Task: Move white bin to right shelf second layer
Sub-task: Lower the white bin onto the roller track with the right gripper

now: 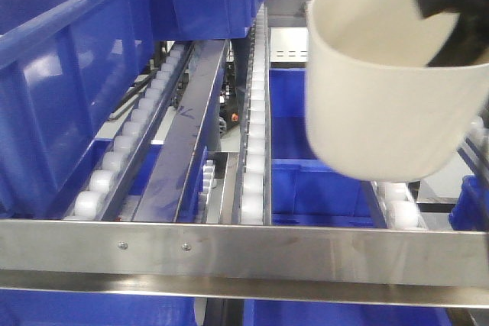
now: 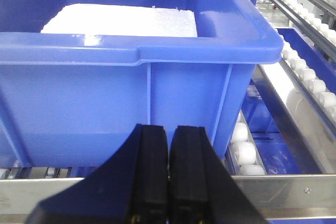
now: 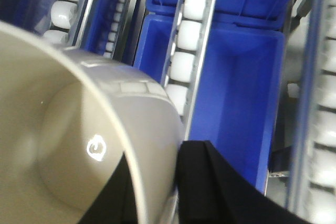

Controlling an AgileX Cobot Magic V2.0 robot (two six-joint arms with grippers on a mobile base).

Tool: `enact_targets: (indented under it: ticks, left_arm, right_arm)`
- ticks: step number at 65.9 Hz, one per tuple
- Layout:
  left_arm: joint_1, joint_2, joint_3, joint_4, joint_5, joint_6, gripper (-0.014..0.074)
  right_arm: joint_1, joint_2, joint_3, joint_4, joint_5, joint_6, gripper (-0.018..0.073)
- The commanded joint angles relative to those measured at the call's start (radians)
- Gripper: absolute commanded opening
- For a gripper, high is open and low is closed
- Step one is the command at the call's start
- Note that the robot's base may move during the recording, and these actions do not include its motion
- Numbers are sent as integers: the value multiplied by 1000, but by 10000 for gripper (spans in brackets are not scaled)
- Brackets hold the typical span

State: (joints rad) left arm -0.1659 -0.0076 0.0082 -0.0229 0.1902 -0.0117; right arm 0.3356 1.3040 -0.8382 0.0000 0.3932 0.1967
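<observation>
Front view: cream-white smooth plastic bin [image 1: 386, 85] aloft at upper right, above steel flow-rack level with white rollers [image 1: 254, 150] and its flat front lip, clear of both; black right claw [image 1: 457, 17] clamped over far rim. Large blue plastic crate [image 1: 76, 74] on rollers, left.

Left wrist view: black left claw [image 2: 168, 182] closed, fingers pressed together, nothing between; just ahead, blue crate wall, with white foam slab [image 2: 121, 22] inside, unseen elsewhere.

Right wrist view: bin wall pinched between claw fingers [image 3: 210, 182], one inside, one outside; roller rails and blue crates below.
</observation>
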Motion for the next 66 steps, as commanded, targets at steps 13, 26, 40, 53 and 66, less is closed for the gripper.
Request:
enact_targets:
  ticks: [13, 26, 40, 53, 66]
  left_arm:
    - [-7, -15, 27, -1, -90, -10, 85]
    - [-7, -15, 27, -1, -90, -10, 85]
    - [-7, -15, 27, -1, -90, -10, 85]
    - [-7, -15, 27, -1, -90, -10, 85]
    - [-7, -15, 27, -1, -90, -10, 85]
  right_arm:
    - [61, 116, -116, 0, -87, -5, 52]
    - [61, 188, -128, -25, -88, -5, 52]
    - [59, 231, -128, -42, -107, -5, 52]
    - [59, 260, -128, -42, -118, -5, 52]
    - [59, 280, -128, -42, -131, -5, 52]
